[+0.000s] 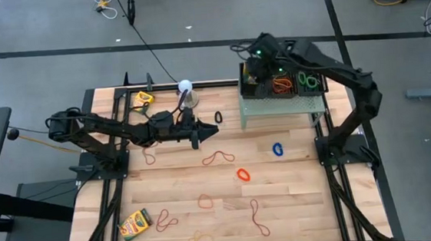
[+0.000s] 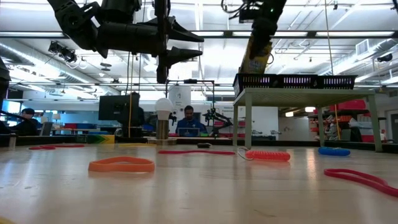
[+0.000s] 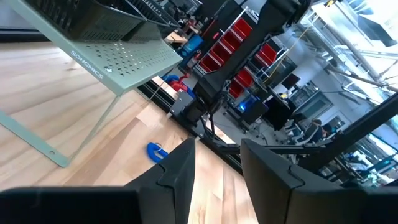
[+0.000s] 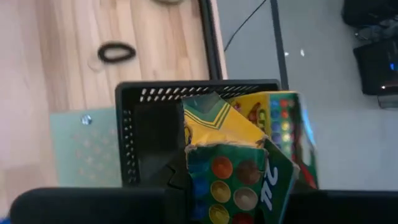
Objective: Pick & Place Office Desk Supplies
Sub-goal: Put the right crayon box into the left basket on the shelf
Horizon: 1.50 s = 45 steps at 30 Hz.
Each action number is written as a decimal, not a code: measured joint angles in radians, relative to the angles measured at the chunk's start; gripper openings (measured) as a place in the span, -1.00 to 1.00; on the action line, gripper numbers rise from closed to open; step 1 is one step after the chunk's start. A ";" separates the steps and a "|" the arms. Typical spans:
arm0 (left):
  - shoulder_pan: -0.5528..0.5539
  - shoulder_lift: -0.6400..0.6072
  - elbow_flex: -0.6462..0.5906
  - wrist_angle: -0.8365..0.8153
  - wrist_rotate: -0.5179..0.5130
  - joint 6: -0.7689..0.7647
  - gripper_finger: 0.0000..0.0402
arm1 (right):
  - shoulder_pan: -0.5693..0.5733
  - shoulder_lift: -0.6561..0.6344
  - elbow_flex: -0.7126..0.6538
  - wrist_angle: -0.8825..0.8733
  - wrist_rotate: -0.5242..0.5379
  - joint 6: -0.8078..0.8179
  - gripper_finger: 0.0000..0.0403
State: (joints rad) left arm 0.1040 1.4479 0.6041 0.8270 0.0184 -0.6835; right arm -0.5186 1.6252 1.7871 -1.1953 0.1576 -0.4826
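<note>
The right claw (image 4: 239, 199), clenched on a crayon box (image 4: 245, 162), hovers over the black mesh basket (image 4: 146, 134) on the riser (image 1: 280, 104); early release risks snagging the basket rim.

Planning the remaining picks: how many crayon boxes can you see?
3. One crayon box lies left of the white ball. One is at the high view's lower left. One is held by the right gripper over a basket. Baskets may hide more.

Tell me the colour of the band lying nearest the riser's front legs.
Black band, clearest in the high view.
</note>
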 joint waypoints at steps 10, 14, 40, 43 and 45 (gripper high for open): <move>0.000 0.000 0.000 -0.005 0.001 0.021 -0.33 | 0.005 0.079 0.000 0.001 0.072 -0.120 -0.59; 0.000 0.000 0.000 -0.007 0.001 0.028 -0.33 | 0.005 0.095 -0.002 0.002 0.077 -0.119 -0.59; 0.000 0.000 0.000 -0.017 0.001 0.037 -0.33 | 0.018 0.124 -0.008 0.051 0.213 -0.098 -0.16; 0.000 0.000 0.000 -0.016 0.001 0.037 -0.33 | 0.018 0.124 -0.008 0.069 0.235 -0.098 -0.09; 0.000 0.000 0.000 -0.017 0.001 0.037 -0.33 | 0.018 0.124 -0.008 0.082 0.248 -0.098 -0.04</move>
State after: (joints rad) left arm 0.1041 1.4479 0.6041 0.8104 0.0193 -0.6468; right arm -0.5007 1.7489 1.7794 -1.1132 0.4053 -0.5808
